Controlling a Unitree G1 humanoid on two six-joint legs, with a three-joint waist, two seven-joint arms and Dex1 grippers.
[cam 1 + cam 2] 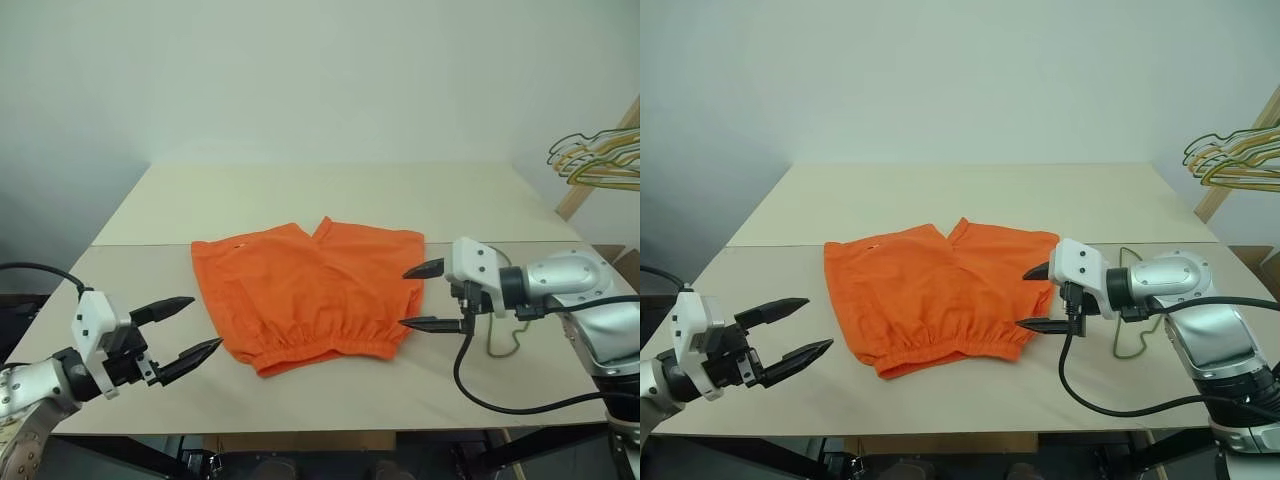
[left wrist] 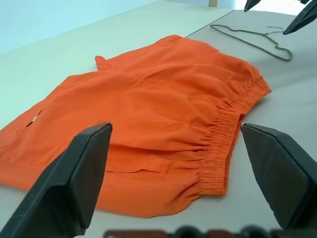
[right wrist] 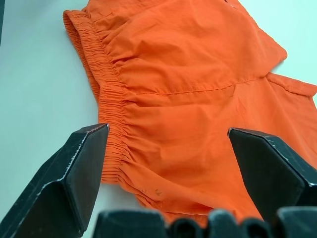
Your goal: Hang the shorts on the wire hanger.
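The bright orange cloth shorts [image 1: 308, 295] lie flat mid-table on the pale beige tabletop [image 1: 330, 195], gathered waistband toward the near edge, with bare table all round and a wide clear strip behind. The left gripper [image 1: 185, 327] hovers off their left side, the right gripper [image 1: 428, 296] at their right edge; both are spread wide, grasping nothing. The thin olive-grey wire hanger [image 2: 252, 38] lies beside the right arm, largely hidden behind it. A bunch of gold and green wire hangers [image 1: 597, 157] is cut off at the far right.

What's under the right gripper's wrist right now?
The wire hanger lies flat on the table, beside the shorts. From the head views, the right gripper covers most of it.
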